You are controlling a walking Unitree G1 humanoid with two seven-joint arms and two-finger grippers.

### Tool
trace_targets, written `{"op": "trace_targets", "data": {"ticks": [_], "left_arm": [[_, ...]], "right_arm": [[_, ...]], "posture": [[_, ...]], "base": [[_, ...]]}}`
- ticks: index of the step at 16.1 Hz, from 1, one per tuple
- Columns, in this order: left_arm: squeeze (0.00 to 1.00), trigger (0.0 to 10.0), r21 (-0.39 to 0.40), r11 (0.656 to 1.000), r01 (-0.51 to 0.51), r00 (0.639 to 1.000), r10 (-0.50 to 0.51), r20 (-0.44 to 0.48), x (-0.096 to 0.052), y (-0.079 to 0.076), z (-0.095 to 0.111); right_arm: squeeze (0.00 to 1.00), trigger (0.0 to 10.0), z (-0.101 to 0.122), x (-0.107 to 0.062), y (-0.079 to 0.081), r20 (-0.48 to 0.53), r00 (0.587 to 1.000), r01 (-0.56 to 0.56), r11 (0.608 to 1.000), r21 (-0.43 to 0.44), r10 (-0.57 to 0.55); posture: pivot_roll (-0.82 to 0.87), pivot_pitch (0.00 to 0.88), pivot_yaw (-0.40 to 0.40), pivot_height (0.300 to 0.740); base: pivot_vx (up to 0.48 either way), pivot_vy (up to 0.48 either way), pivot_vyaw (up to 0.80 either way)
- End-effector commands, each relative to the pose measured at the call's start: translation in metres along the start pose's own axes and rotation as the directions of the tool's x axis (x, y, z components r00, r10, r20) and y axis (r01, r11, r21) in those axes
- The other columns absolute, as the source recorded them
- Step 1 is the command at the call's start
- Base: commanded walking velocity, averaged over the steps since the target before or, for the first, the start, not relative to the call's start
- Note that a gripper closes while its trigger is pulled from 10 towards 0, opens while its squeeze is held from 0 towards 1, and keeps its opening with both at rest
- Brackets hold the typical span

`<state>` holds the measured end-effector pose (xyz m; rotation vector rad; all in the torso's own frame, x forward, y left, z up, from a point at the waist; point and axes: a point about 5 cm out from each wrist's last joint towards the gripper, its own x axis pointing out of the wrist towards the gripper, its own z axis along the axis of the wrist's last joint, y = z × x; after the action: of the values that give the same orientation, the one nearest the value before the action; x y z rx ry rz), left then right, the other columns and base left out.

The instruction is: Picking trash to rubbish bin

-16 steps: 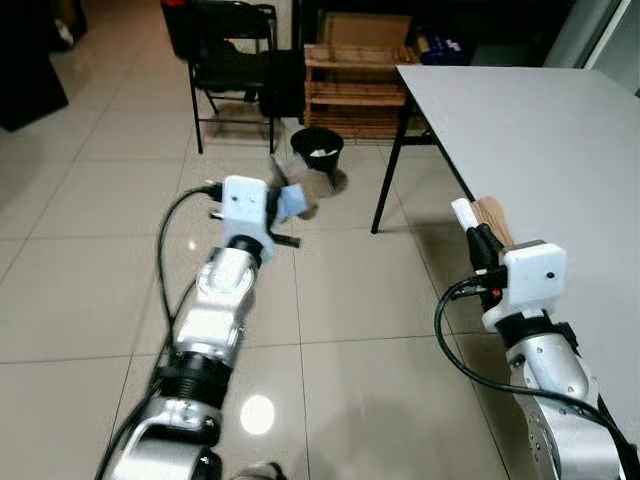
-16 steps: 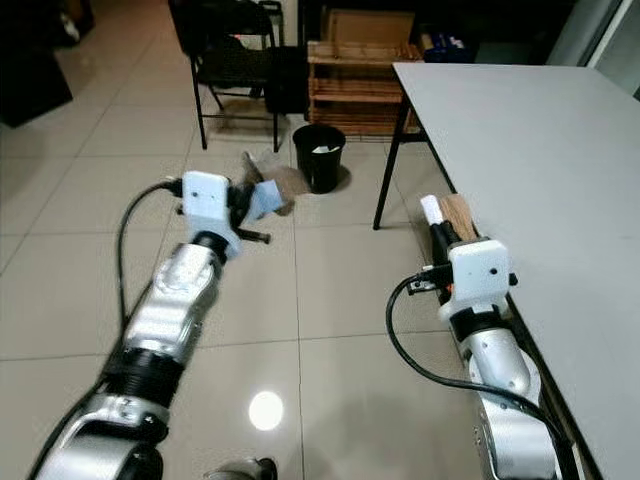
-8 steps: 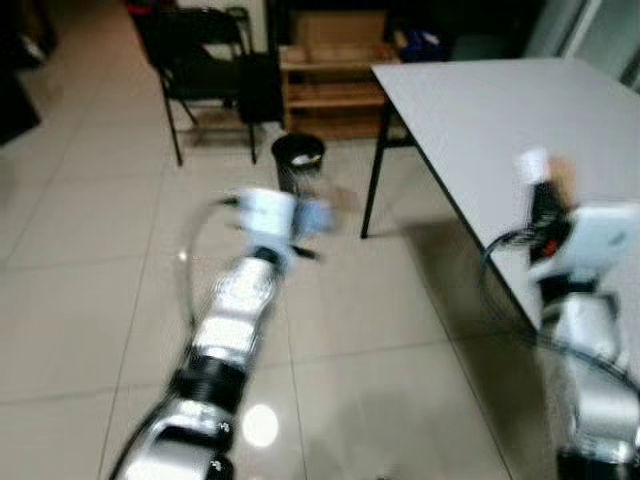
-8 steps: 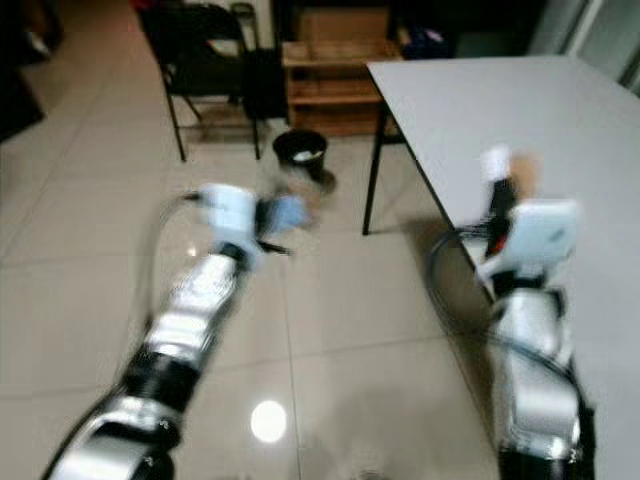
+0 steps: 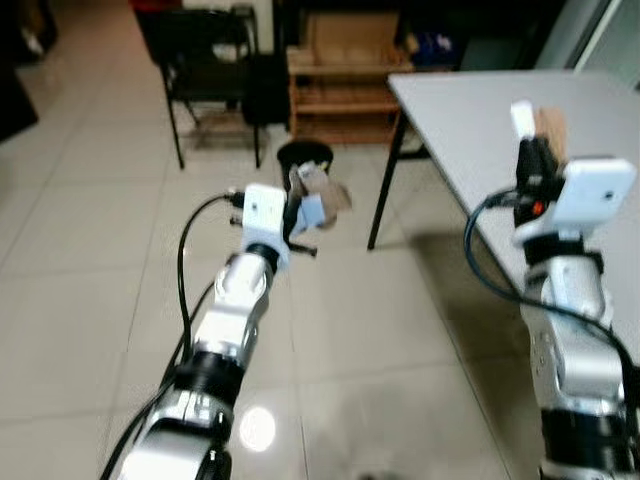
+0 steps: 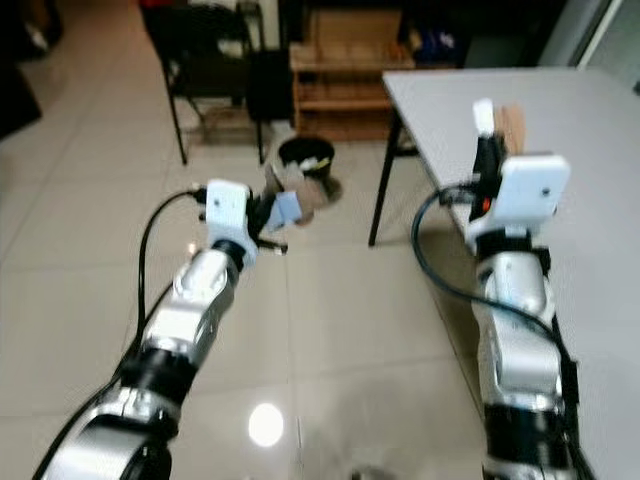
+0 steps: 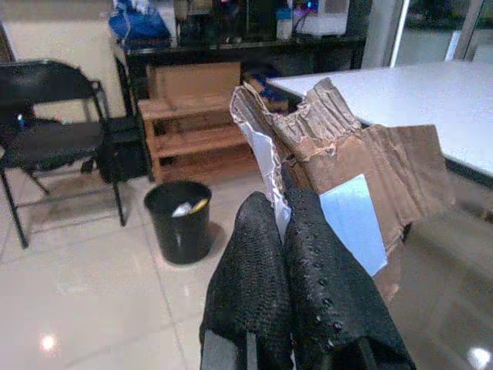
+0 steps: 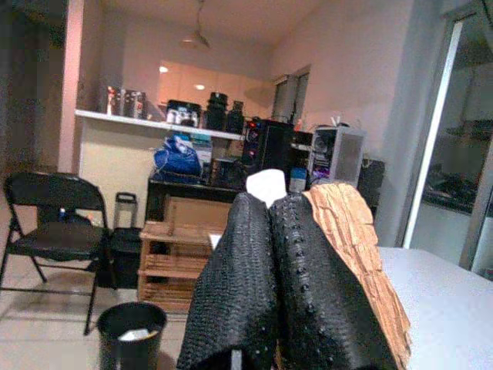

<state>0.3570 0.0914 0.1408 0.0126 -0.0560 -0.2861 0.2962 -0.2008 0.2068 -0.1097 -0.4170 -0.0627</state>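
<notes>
Tile floor (image 5: 90, 260) was open on the robot's left and ahead. Grey table (image 5: 470, 110) ran along the right side, its far-left corner leg (image 5: 385, 195) standing on the tile. Black folding chair (image 5: 205, 70) and wooden shelf (image 5: 345, 95) stood along the far wall. Black rubbish bin (image 6: 306, 158) sat on the floor between chair and table leg, in front of the shelf, scraps inside. Left gripper (image 7: 283, 231) was extended toward the bin, fingers clamped tight on torn cardboard trash (image 7: 362, 177) with a blue label, held above the floor well short of the bin. Right gripper (image 8: 269, 231) was raised beside the table's left edge, fingers pinched closed on a brown cardboard scrap (image 8: 350, 239) with a white piece.
</notes>
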Motion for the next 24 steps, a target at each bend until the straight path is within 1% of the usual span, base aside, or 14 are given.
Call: {"op": "trace_targets", "data": {"ticks": [1, 3, 5, 7, 11, 14, 16, 19, 21, 22, 23, 24], "left_arm": [[0.00, 10.0, 0.009, 1.000, 0.022, 0.999, -0.023, 0.041, 0.005, -0.005, 0.012], [0.00, 10.0, 0.014, 1.000, 0.027, 0.997, -0.028, 0.066, 0.007, -0.006, 0.018], [0.00, 10.0, 0.012, 1.000, 0.027, 0.997, -0.027, 0.069, 0.007, -0.007, 0.018], [0.00, 10.0, 0.012, 1.000, 0.022, 0.997, -0.023, 0.068, 0.006, -0.007, 0.017], [0.00, 10.0, 0.043, 0.999, -0.004, 0.997, 0.001, 0.074, 0.005, -0.005, 0.019], [0.00, 10.0, 0.043, 0.999, -0.022, 0.997, 0.019, 0.071, 0.003, -0.002, 0.017], [0.00, 10.0, 0.041, 0.999, -0.028, 0.997, 0.025, 0.068, 0.002, -0.001, 0.016], [0.00, 10.0, 0.037, 0.999, -0.034, 0.998, 0.032, 0.062, 0.001, -0.001, 0.015], [0.00, 10.0, 0.036, 0.999, -0.039, 0.998, 0.037, 0.053, 0.001, 0.000, 0.014], [0.00, 10.0, 0.037, 0.999, -0.039, 0.998, 0.037, 0.044, 0.001, 0.001, 0.012], [0.00, 10.0, 0.018, 0.999, -0.040, 0.999, 0.040, 0.016, -0.001, 0.002, 0.006], [0.00, 10.0, 0.025, 0.999, -0.026, 1.000, 0.027, -0.015, -0.007, 0.006, -0.003]], "right_arm": [[0.00, 10.0, 0.000, -0.003, 0.003, -0.002, 1.000, -0.013, 1.000, 0.005, 0.013], [0.00, 10.0, -0.013, -0.014, 0.008, -0.068, 0.997, -0.032, 0.999, -0.005, 0.032], [0.00, 10.0, -0.027, -0.027, 0.013, -0.144, 0.988, -0.055, 0.998, 0.014, 0.057], [0.00, 10.0, -0.033, -0.035, 0.018, -0.167, 0.984, -0.064, 0.998, 0.022, 0.067], [0.00, 10.0, -0.039, -0.038, 0.022, -0.202, 0.976, -0.080, 0.996, 0.035, 0.086], [0.00, 10.0, -0.042, -0.038, 0.027, -0.213, 0.971, -0.107, 0.994, 0.027, 0.110], [0.00, 10.0, -0.041, -0.037, 0.031, -0.208, 0.970, -0.124, 0.992, 0.025, 0.127], [0.00, 10.0, -0.040, -0.035, 0.031, -0.202, 0.971, -0.125, 0.992, 0.028, 0.128], [0.00, 10.0, -0.041, -0.035, 0.030, -0.201, 0.972, -0.121, 0.992, 0.027, 0.124], [0.00, 10.0, -0.041, -0.035, 0.030, -0.201, 0.972, -0.119, 0.993, 0.027, 0.122], [0.00, 10.0, -0.042, -0.036, 0.029, -0.205, 0.972, -0.113, 0.993, 0.028, 0.116], [0.00, 10.0, -0.043, -0.040, 0.028, -0.213, 0.971, -0.107, 0.994, 0.029, 0.111]], "posture": [[0.13, 0.070, -0.019, 0.740], [0.13, 0.071, -0.023, 0.740], [0.13, 0.071, -0.023, 0.740], [0.13, 0.071, -0.023, 0.740], [0.13, 0.076, -0.030, 0.740], [0.14, 0.080, -0.036, 0.740], [0.15, 0.082, -0.040, 0.740], [0.15, 0.082, -0.040, 0.740], [0.15, 0.082, -0.040, 0.740], [0.15, 0.082, -0.040, 0.740], [0.15, 0.084, -0.040, 0.740], [0.15, 0.084, -0.040, 0.740]], "base": [[0.435, 0.000, 0.00], [0.450, 0.000, 0.00], [0.446, 0.000, 0.00], [0.448, 0.000, 0.00], [0.447, 0.000, 0.00], [0.445, 0.000, 0.00], [0.448, 0.000, 0.70], [0.450, 0.000, 0.80], [0.450, 0.000, 0.00], [0.420, 0.000, 0.00], [0.304, 0.000, 0.00], [0.274, 0.000, 0.00]]}}
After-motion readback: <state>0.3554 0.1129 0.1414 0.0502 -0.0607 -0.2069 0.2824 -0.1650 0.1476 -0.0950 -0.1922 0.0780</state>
